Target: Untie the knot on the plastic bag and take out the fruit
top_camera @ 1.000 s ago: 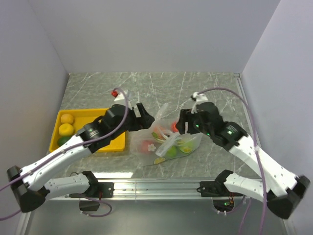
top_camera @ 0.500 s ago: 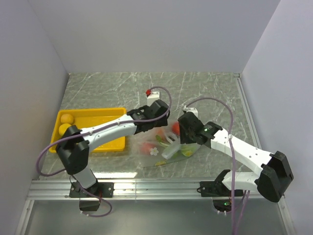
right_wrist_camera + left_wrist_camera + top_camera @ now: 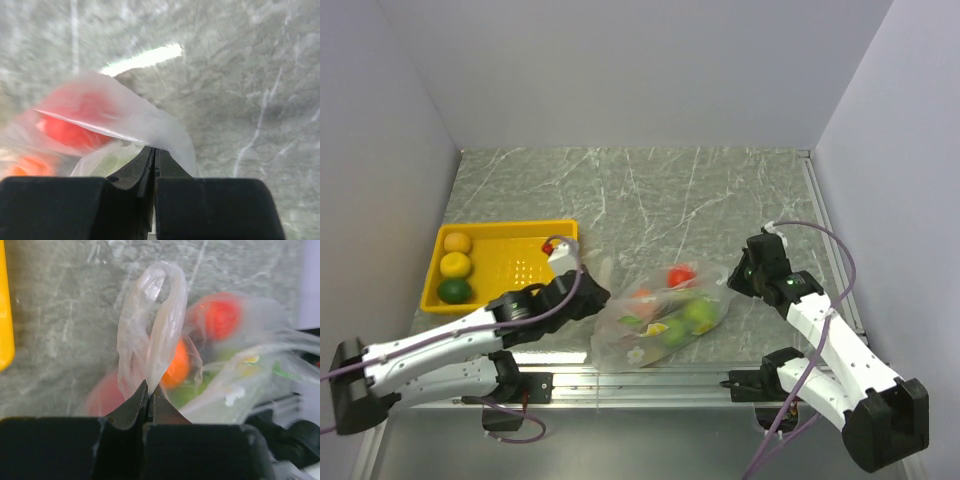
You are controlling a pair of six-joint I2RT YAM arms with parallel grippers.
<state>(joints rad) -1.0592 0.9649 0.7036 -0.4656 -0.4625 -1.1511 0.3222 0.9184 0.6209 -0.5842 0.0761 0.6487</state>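
Observation:
The transparent plastic bag (image 3: 660,318) lies on the marble table near the front edge, stretched between my two grippers. Inside it lie the fruit: a red one (image 3: 680,275), an orange one (image 3: 642,296) and light green ones (image 3: 698,313). My left gripper (image 3: 598,297) is at the bag's left end. In the left wrist view it (image 3: 149,387) is shut on a looped handle strip (image 3: 152,325), with the orange fruit (image 3: 177,365) behind. My right gripper (image 3: 735,283) is at the bag's right end, shut (image 3: 154,149) on a fold of plastic (image 3: 165,130). I cannot make out the knot.
A yellow tray (image 3: 500,228) sits at the left with two yellow fruits (image 3: 456,254) and a dark green one (image 3: 454,290). The left arm lies low along the front edge. White walls close in the table on three sides.
Both grippers went from open to shut on the bag. The arms drew apart and toward the front edge, and the bag now lies stretched between them, nearer the front.

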